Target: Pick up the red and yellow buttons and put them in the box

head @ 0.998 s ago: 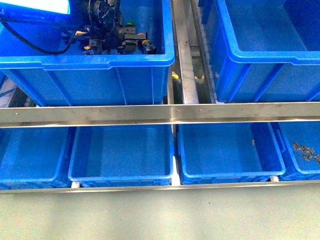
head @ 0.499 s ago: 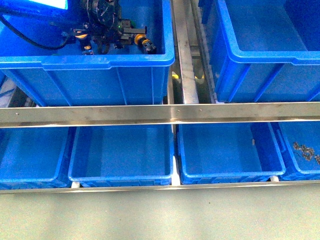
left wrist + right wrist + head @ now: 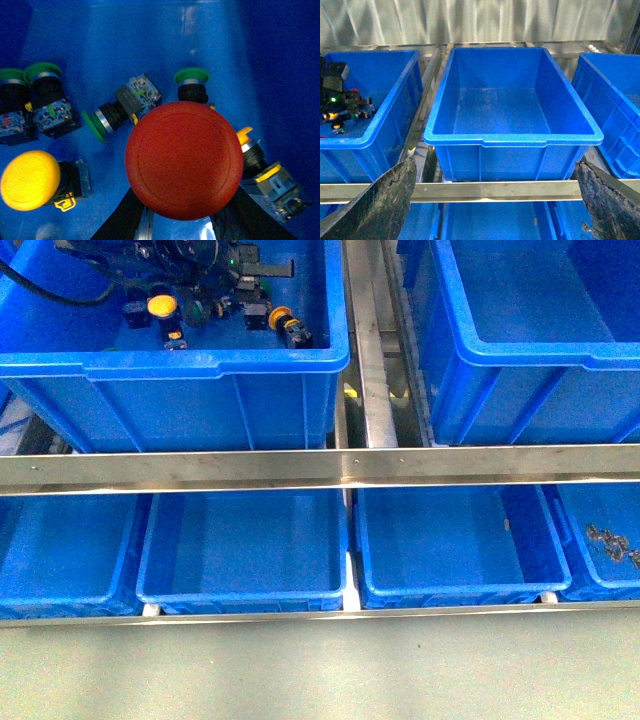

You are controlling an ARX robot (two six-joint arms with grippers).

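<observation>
Since a second ago my left gripper (image 3: 179, 212) has pulled back toward 12 o'clock in the front view. That means the yellow button (image 3: 161, 306) it was half covering now sits in plain sight on the floor of the back-left bin (image 3: 215, 362), up around 11 o'clock.

My left fingers (image 3: 122, 220) are clenched on the red button (image 3: 184, 159). Its big round cap sits in the middle of the wrist camera's view. The other switches lie on that same bin's floor beyond it, including a few green switches (image 3: 97, 122) tipped on their sides.

A second yellow button (image 3: 283, 316) lies at 3 o'clock from the first one, close to the bin's right wall.

Moving right, a steel rail (image 3: 320, 468) runs straight across the middle of the front view, with a row of lower bins under it from 7 to 5 o'clock. At 1 o'clock there's the back-right bin (image 3: 530, 355).

My right gripper (image 3: 495, 167) is released, its fingers (image 3: 380, 205) spread wide apart, and its camera looks straight at that back-right bin.

Way over at 4 o'clock, some small metal parts (image 3: 612, 543) lie in the last lower bin.
</observation>
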